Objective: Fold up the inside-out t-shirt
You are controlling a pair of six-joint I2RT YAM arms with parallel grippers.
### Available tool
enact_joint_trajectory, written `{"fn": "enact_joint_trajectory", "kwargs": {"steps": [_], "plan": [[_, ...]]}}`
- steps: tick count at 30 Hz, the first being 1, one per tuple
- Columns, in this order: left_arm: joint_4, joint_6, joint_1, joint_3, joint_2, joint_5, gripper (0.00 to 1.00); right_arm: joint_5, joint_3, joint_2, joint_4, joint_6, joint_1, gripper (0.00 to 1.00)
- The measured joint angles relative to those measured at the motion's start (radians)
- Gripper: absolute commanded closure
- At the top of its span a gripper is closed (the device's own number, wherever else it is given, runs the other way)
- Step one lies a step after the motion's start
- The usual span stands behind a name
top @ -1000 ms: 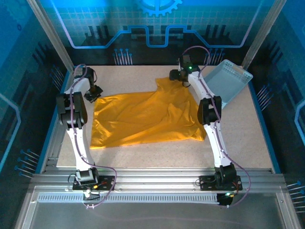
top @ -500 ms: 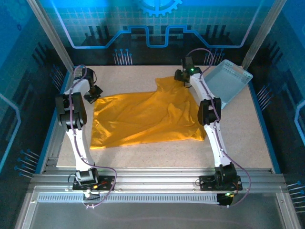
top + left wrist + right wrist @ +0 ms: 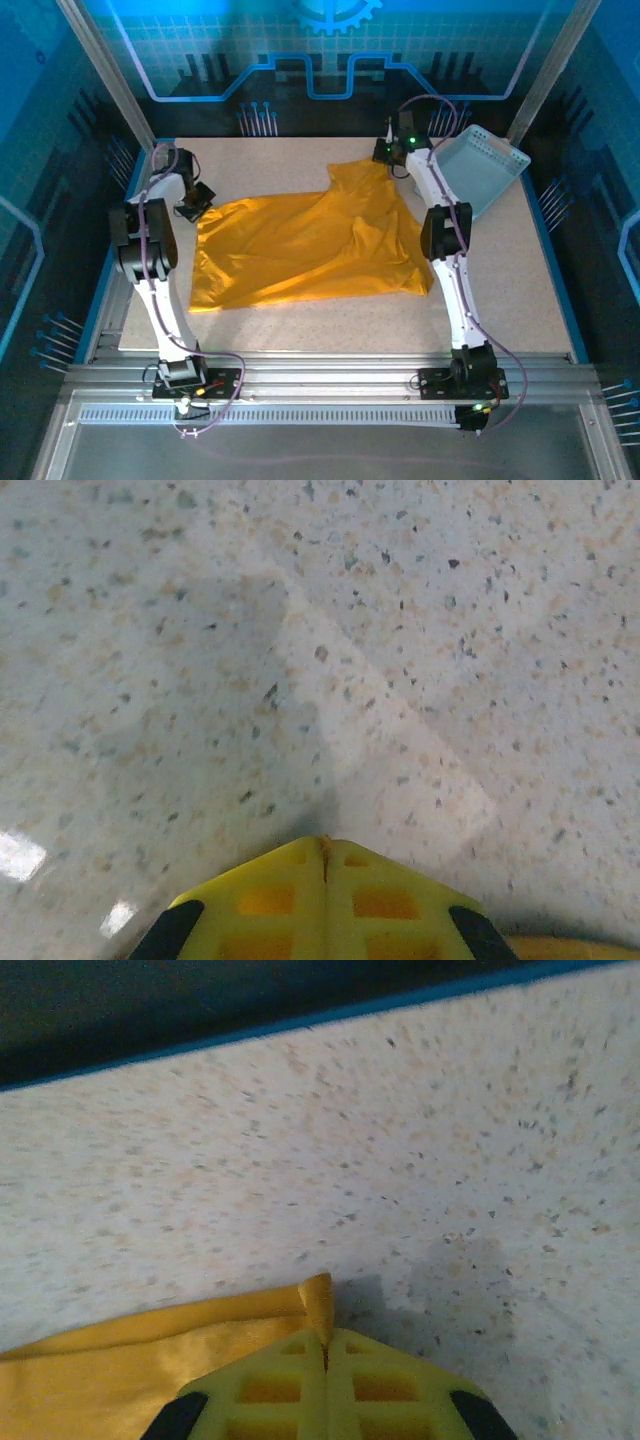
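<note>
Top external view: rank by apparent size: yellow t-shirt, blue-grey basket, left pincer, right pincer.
1. yellow t-shirt
2. blue-grey basket
3. left pincer and right pincer: both small and about alike, so not ranked against each other.

Robot lab cell (aluminium frame point(image 3: 320, 375), blue printed walls point(image 3: 330, 60)).

Speckled table point(image 3: 300, 330); atop, mustard t-shirt point(image 3: 300, 250); grey basket point(image 3: 480, 170)

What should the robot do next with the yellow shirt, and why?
Probably lift both far corners and fold them over toward the near edge. The right tool is shut on its far edge, the left tool is shut at its other far corner, and the cloth lies mostly flat.
</note>
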Motion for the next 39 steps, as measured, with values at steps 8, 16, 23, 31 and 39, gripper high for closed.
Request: {"fn": "enact_joint_trajectory", "kwargs": {"steps": [8, 16, 23, 31, 39], "plan": [[0.099, -0.021, 0.032, -0.142, -0.162, 0.035, 1.00, -0.035, -0.449, -0.469, 0.140, -0.052, -0.001, 1.00], [0.174, -0.021, 0.043, -0.281, -0.297, 0.062, 1.00, -0.082, -0.924, -0.780, 0.311, -0.064, -0.001, 1.00], [0.238, -0.022, 0.045, -0.488, -0.486, 0.072, 1.00, -0.079, -1.295, -0.999, 0.376, -0.057, -0.004, 1.00], [0.296, -0.048, 0.047, -0.736, -0.688, 0.072, 1.00, -0.055, -1.629, -1.313, 0.441, -0.009, -0.014, 1.00], [0.288, -0.050, 0.047, -0.891, -0.835, 0.055, 1.00, -0.033, -1.862, -1.497, 0.449, 0.041, -0.025, 1.00]]}}
